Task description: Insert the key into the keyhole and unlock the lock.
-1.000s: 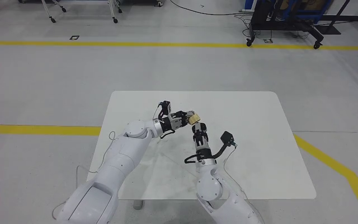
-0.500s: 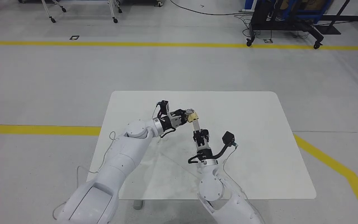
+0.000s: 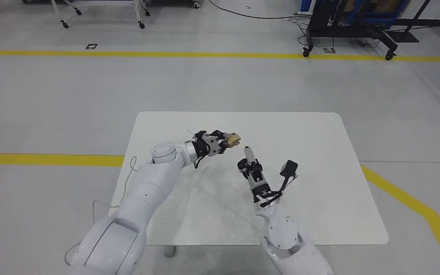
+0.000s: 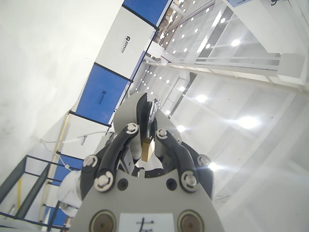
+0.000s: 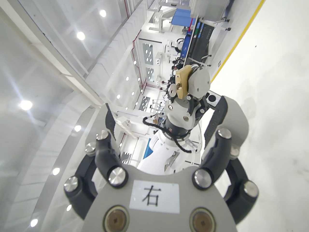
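**Brass lock held in the air, key apparently in its hole**

The left claw [image 3: 227, 141] is clamped on the lock [image 3: 234, 140]. It holds the lock above the desk [image 3: 323, 172], nearer the far edge than the near one and a little left of the middle. In the right wrist view a small silver key [image 5: 172, 90] with a round head seems to sit in the lock's narrow face. That face is turned toward the right claw [image 3: 247, 152], but I cannot tell whether the key is fully home. The right claw stands near the lock on its near side, its 2 fingers spread wide with nothing between them.

The lock looks like solid brass: rigid, heavy for its bulk and smooth-sided. It may therefore twist in the grip once the key is turned, and its flat faces are probably the best hold. The key looks thin, light and stiff, and is best pinched squarely across its flat head and turned about its own shaft. A skewed pull could drag it out.

The desk is white, hard and smooth, so a dropped key would likely skid. Around it is grey floor [image 3: 206, 82] with yellow lines [image 3: 69, 53]. A black wheeled frame [image 3: 350, 27] stands well beyond the far right corner.
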Action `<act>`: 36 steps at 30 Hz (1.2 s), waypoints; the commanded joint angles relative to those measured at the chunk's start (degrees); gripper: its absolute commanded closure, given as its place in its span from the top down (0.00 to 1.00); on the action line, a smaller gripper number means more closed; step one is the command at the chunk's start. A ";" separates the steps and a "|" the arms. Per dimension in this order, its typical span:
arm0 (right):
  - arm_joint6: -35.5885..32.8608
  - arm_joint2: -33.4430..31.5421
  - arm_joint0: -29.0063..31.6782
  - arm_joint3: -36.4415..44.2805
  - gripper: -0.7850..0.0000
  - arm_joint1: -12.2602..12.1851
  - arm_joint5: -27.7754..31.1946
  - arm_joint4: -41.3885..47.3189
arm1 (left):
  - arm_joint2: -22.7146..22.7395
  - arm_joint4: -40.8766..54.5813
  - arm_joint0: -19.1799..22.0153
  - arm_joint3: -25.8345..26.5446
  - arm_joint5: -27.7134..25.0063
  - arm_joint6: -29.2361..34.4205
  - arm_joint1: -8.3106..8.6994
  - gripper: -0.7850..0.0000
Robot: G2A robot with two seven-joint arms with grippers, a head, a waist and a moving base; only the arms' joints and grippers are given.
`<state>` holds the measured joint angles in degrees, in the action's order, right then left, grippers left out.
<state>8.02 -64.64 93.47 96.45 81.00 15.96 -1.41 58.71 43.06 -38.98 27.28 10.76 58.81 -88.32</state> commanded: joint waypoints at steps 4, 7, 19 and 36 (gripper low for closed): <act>-4.38 -1.75 0.35 0.28 0.00 -0.43 2.31 1.13 | -0.41 -0.45 1.04 -1.58 1.01 2.97 -0.19 0.00; -5.30 -1.77 -0.70 -0.61 0.00 -0.40 2.93 1.35 | -0.51 -0.52 1.31 -2.27 0.89 3.46 -0.34 0.00; -2.13 1.37 -6.08 -5.55 0.00 0.57 2.21 -2.69 | -0.46 -0.58 1.90 -3.76 0.22 5.47 -0.69 0.00; -8.67 -1.74 -4.15 -3.94 1.00 0.31 2.64 6.08 | 0.38 -1.46 1.53 -3.63 -6.71 5.01 -0.68 0.00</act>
<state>0.28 -65.73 88.39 91.49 81.48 18.36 4.30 59.01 41.84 -37.30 23.42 5.52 64.35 -89.02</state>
